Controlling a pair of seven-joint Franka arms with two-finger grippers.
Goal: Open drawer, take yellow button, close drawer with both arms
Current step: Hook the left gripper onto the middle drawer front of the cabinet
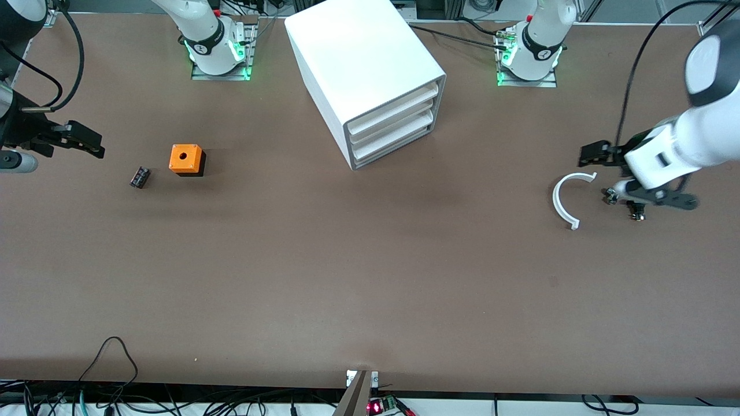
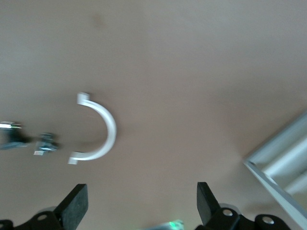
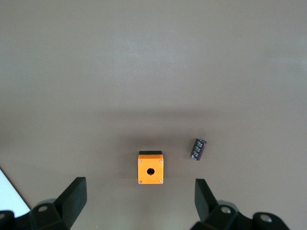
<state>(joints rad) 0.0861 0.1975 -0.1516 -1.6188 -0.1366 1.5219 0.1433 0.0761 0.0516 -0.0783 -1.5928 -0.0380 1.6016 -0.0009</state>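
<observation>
The white cabinet [image 1: 358, 52] stands mid-table near the robots' bases. Its three alike drawers [image 1: 393, 118] are all shut. A corner of the cabinet shows in the left wrist view [image 2: 283, 163]. The button is in view. My left gripper [image 1: 595, 153] is open and empty over the table at the left arm's end, above a white half-ring; it also shows in the left wrist view [image 2: 140, 199]. My right gripper [image 1: 87, 141] is open and empty over the right arm's end of the table. In the right wrist view [image 3: 139, 191] it faces the yellow button.
The yellow button, a cube with a hole [image 1: 186, 159] [image 3: 150, 168], and a small dark rectangular part [image 1: 140, 177] [image 3: 198, 149] lie at the right arm's end. A white half-ring [image 1: 563, 202] [image 2: 103, 129] and small metal bits [image 1: 610, 196] [image 2: 45, 143] lie at the left arm's end.
</observation>
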